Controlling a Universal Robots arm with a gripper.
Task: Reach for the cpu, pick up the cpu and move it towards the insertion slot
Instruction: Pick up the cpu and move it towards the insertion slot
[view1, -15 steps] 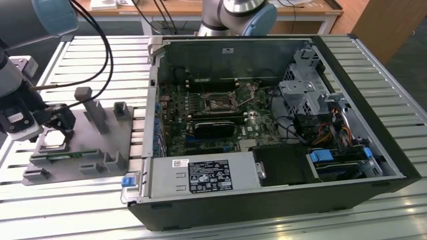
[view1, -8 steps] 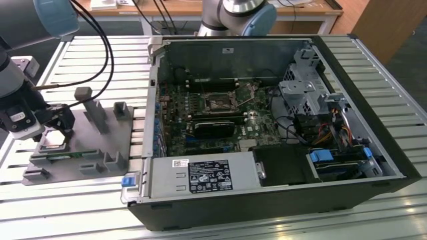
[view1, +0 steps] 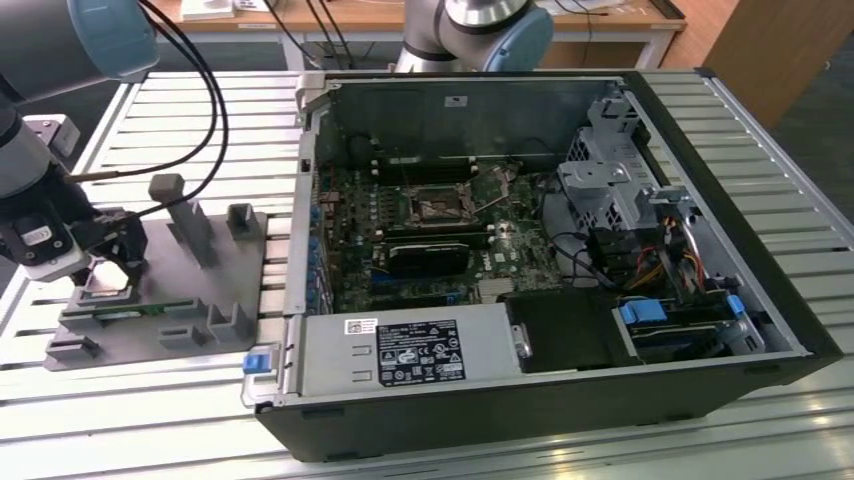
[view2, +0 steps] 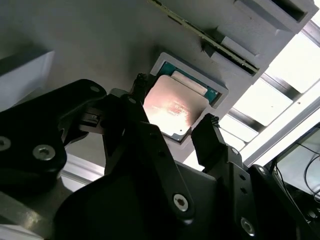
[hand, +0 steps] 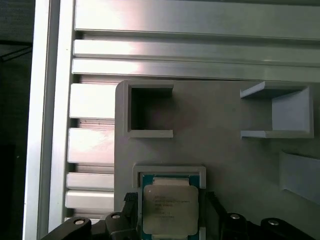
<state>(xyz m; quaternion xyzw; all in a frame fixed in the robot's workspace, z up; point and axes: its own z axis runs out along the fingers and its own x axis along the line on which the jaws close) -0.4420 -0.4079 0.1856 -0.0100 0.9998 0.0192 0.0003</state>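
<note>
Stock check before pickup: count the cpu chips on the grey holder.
1. The cpu lies in the framed recess of the grey holder, right at the gripper. Part of the holder is covered, so another may be hidden.

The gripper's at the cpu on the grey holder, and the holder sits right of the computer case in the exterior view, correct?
Not quite. The gripper is at the cpu on the grey holder, but the exterior view shows the holder left of the computer case, not right.
</note>
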